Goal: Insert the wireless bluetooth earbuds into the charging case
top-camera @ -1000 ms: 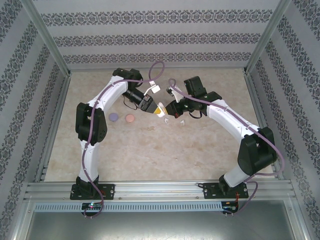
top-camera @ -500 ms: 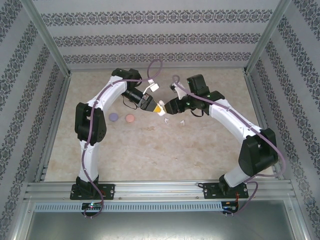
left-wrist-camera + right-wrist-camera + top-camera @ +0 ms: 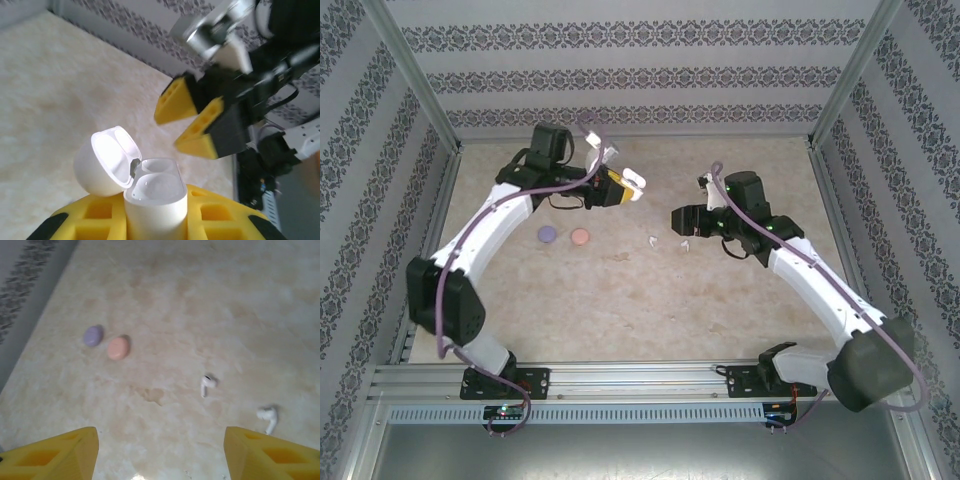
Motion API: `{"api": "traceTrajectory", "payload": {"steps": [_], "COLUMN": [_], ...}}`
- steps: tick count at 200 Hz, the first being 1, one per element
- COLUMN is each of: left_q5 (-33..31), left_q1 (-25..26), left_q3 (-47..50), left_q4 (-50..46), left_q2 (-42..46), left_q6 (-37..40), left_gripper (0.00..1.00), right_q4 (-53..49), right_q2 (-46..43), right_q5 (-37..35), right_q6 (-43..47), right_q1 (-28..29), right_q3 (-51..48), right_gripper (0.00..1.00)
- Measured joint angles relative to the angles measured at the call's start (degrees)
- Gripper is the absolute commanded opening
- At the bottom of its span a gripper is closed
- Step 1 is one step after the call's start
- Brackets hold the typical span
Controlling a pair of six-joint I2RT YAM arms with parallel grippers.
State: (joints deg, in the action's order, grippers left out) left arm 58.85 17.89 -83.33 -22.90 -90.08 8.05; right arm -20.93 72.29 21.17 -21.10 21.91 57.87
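Earbuds (image 3: 206, 384), two white ones, lie on the table (image 3: 210, 285) at centre-right of the right wrist view, beyond the right gripper's (image 3: 160, 440) wide-spread fingers. Upper centre of the top view, the left gripper (image 3: 623, 190) clamps the open-lidded charging case (image 3: 155, 197).

Three cases were counted: one pinkish case (image 3: 118, 347), one purple case (image 3: 93, 335) just beside it, and one white charging case (image 3: 150, 195), lid open. Earbuds numbered two: one white earbud (image 3: 206, 384) near the pinkish case, a second white earbud (image 3: 267, 415) farther from it.
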Motion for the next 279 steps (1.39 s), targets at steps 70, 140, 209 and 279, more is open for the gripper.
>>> {"api": "traceTrajectory", "payload": {"steps": [70, 140, 209, 279], "left_q5": [-22.45, -40.15, -44.35, -44.35], "left_q1": [1.25, 2.40, 2.43, 2.43], "left_q3": [25.14, 37.88, 41.99, 41.99], "left_q4": [28.94, 45.48, 55.30, 55.98], "left_q2": [18.99, 25.86, 26.84, 26.82], "left_q6": [-7.78, -14.47, -16.98, -17.88], "left_gripper": [0.00, 0.00, 0.00, 0.00], "right_q4": [-7.78, -18.84, -23.21, -23.71], "right_q2": [19.30, 37.18, 47.58, 50.93], "right_q5": [-13.16, -23.23, -25.90, -26.34], "right_q6": [-10.40, -15.93, -20.59, -22.16], "right_q1": [8.59, 12.70, 13.62, 13.62], "right_q3": [8.87, 27.26, 34.67, 37.68], "right_gripper": [0.66, 0.65, 0.62, 0.57]}}
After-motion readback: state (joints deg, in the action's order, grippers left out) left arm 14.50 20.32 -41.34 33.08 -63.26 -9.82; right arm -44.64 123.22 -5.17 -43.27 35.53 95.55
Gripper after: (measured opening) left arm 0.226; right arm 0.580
